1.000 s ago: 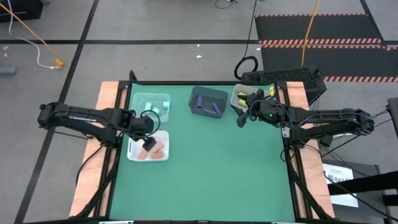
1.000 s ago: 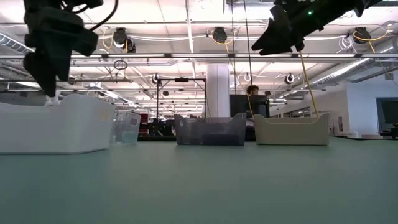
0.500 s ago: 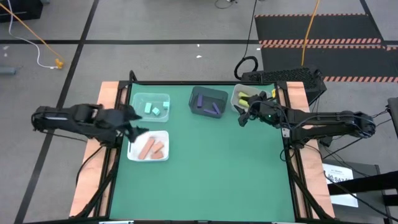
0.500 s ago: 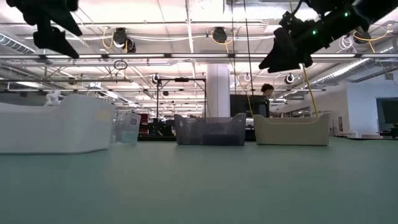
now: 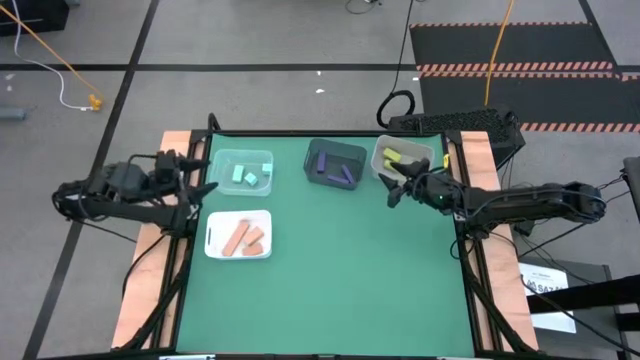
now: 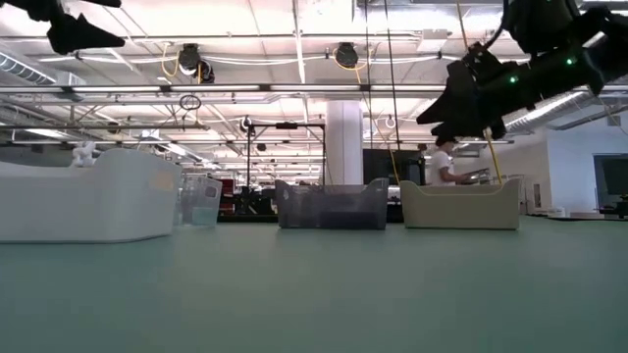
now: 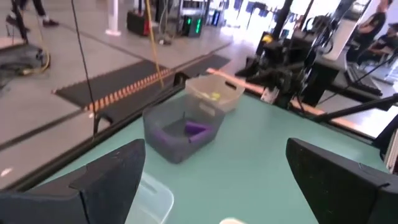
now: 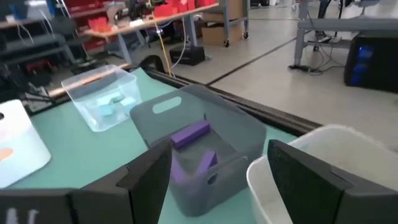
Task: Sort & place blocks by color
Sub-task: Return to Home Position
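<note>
Every block I see lies in a container. Salmon blocks (image 5: 245, 238) lie on the white tray (image 5: 215, 250), mint blocks (image 5: 250, 177) in the clear bin (image 5: 228, 160), purple blocks (image 5: 340, 175) in the dark bin (image 5: 322, 150), and yellow-green blocks (image 5: 392, 155) in the beige bin (image 5: 420, 152). My left gripper (image 5: 203, 172) hangs open and raised over the table's left edge beside the clear bin. My right gripper (image 5: 393, 190) is open and raised, just near-side of the beige bin. Neither holds anything.
The three bins stand in a row along the far edge, with the white tray nearer on the left. The green table (image 5: 340, 280) spreads out in front of them. Wooden rails run along both sides. A person stands far behind the beige bin (image 6: 446, 167).
My left gripper has risen from just above the white tray and drawn back toward the table's left and far edges, and now hangs beside the clear bin. The salmon blocks it covered now lie in plain view on the tray. My right gripper has shifted slightly toward the right edge.
</note>
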Robot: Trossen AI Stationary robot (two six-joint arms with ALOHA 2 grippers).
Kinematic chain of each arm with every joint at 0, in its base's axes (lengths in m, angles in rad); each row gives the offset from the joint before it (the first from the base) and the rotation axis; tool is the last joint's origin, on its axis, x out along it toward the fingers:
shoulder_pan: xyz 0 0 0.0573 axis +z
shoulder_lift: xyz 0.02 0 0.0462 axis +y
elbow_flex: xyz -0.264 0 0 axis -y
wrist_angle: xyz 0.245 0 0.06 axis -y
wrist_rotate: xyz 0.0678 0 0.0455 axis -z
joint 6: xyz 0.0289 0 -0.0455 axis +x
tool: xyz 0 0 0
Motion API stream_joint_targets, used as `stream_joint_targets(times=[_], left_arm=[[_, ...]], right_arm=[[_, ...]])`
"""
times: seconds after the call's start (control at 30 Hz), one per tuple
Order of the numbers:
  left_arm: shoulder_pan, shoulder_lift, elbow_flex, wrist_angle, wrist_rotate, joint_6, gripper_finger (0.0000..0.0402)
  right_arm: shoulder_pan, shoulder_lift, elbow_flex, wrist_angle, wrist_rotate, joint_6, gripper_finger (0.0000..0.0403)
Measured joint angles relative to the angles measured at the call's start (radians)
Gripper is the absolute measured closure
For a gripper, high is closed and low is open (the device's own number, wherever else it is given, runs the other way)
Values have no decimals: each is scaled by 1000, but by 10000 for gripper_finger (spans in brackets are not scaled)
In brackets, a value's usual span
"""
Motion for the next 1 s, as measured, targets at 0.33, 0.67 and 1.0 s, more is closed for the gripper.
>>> stream_joint_targets(times=[0.33,0.67,1.0], left_arm=[[0,-14,-299,563,151,171,11],[0,-13,-561,972,154,191,11],[0,-13,-701,1158,154,170,11]], right_arm=[[0,0,-98,120,0,32,147],[0,0,-140,119,0,32,147],[0,0,-218,161,0,117,147]])
